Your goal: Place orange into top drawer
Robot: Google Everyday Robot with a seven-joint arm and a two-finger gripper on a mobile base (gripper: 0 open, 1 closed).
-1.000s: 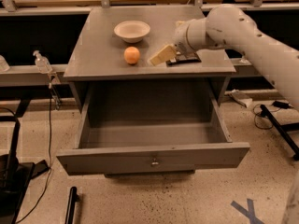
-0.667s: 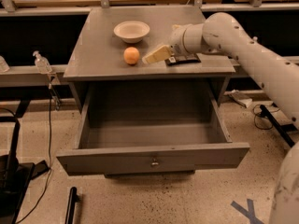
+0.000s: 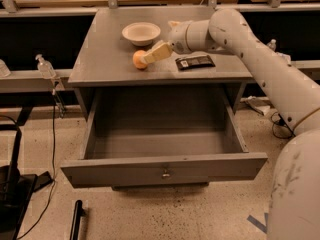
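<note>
The orange point(image 3: 138, 60) lies on the grey cabinet top, near its front edge and in front of the cream bowl. My gripper point(image 3: 158, 42) reaches in from the right and is open. Its near cream finger point(image 3: 158, 52) has its tip against the orange's right side. The other finger point(image 3: 173, 23) shows farther back, beside the bowl. The top drawer point(image 3: 125, 169) is pulled fully out below the cabinet top. It is empty, and a small metal knob point(image 3: 165, 173) sits at the centre of its front panel.
A shallow cream bowl point(image 3: 141, 33) stands behind the orange. A dark flat packet point(image 3: 195, 62) lies on the cabinet top point(image 3: 100, 59) under my arm. A clear bottle point(image 3: 45, 67) stands on a ledge to the left. Cables and a black stand are on the floor at the left.
My gripper has moved left across the cabinet top, and its near finger now reaches the orange. The orange, bowl and drawer have not moved.
</note>
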